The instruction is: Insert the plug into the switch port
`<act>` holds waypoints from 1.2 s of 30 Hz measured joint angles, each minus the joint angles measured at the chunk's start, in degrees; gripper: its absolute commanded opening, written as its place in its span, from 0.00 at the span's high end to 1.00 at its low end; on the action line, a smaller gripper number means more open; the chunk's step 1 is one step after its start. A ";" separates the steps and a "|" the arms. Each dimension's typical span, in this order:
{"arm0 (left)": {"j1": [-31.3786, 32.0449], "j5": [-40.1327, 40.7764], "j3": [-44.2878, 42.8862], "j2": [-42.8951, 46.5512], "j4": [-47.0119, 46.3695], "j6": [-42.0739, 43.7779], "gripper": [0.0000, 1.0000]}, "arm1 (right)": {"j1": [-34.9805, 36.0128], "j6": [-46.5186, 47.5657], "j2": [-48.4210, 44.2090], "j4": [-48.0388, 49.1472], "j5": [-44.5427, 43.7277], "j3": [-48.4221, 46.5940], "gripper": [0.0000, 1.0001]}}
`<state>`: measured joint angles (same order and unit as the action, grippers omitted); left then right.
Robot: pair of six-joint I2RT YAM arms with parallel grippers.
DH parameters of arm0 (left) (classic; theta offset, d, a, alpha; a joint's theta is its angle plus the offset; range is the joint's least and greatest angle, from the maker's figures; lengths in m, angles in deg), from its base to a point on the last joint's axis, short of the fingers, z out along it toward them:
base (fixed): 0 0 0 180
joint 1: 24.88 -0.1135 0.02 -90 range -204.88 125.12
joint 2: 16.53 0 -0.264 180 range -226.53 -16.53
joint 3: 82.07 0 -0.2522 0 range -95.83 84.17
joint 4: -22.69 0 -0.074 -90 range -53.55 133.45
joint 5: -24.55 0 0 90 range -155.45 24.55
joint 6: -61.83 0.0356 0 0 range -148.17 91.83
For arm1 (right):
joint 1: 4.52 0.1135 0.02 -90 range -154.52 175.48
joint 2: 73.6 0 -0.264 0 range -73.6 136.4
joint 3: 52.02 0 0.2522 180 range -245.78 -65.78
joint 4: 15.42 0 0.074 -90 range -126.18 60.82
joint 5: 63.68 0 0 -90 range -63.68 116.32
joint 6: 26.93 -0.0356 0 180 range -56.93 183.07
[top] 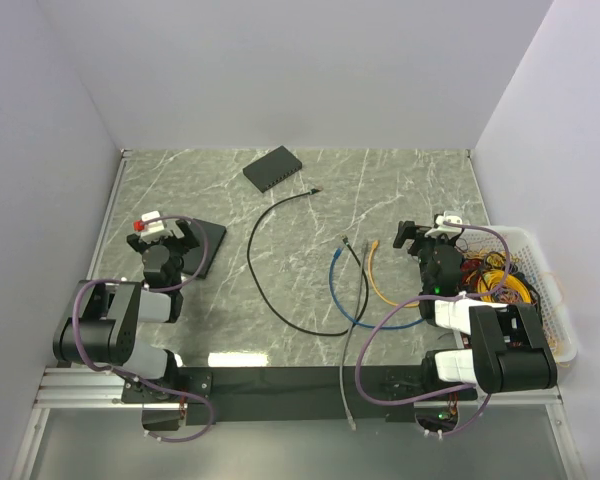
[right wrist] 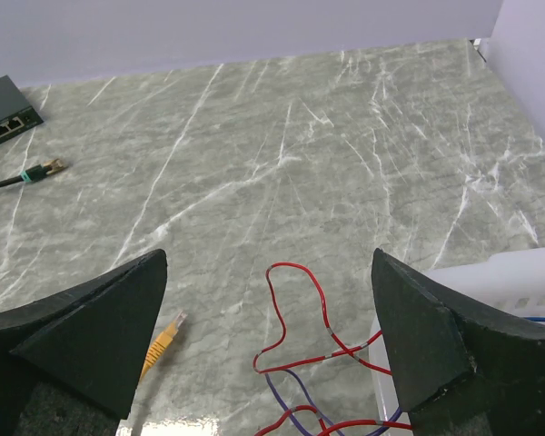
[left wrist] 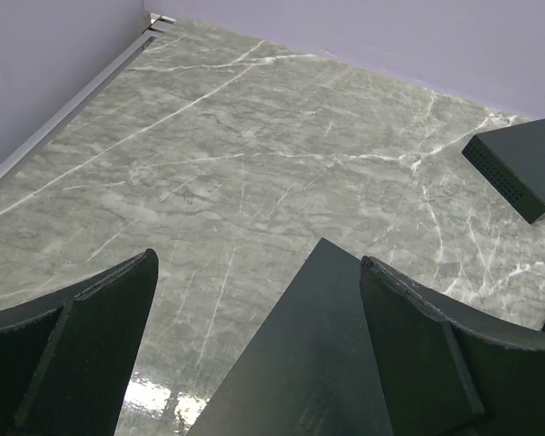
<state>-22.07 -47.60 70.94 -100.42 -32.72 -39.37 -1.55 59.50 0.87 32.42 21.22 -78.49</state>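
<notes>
The plug (top: 374, 244) is the clear tip of the thin orange cable and lies on the marble left of my right gripper (top: 427, 234). In the right wrist view the plug (right wrist: 176, 320) sits just inside the left fingertip of the right gripper (right wrist: 269, 255), which is open and empty. The dark-grey switch (top: 273, 168) stands at the back centre, and its ports (right wrist: 4, 124) face the right arm. My left gripper (top: 163, 238) hovers open over a flat black slab (left wrist: 309, 363), holding nothing. From there the switch (left wrist: 527, 163) is far right.
A black cable (top: 280, 270) loops across the middle, its tip (right wrist: 47, 168) near the switch. Blue (top: 337, 270) and grey (top: 352, 300) cables lie beside the orange one. Red and purple wires (right wrist: 300, 313) spill from a white basket (top: 550, 290) at the right edge.
</notes>
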 measured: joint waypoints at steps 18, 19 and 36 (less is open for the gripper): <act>-0.37 3.82 -8.07 5.03 17.90 -1.64 0.01 | 2.45 -2.45 -5.46 -24.87 -6.86 -12.59 0.00; -0.37 3.85 -9.60 6.38 19.30 -2.01 0.01 | 2.58 -3.10 -6.29 -28.89 -6.43 -16.50 0.00; 3.82 -14.86 -20.37 7.26 34.45 -19.26 0.15 | 11.04 -23.08 1.81 -60.83 8.59 -40.54 0.01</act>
<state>-18.24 -62.46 50.57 -93.17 1.73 -58.62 9.48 36.42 2.69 -28.41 29.81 -119.04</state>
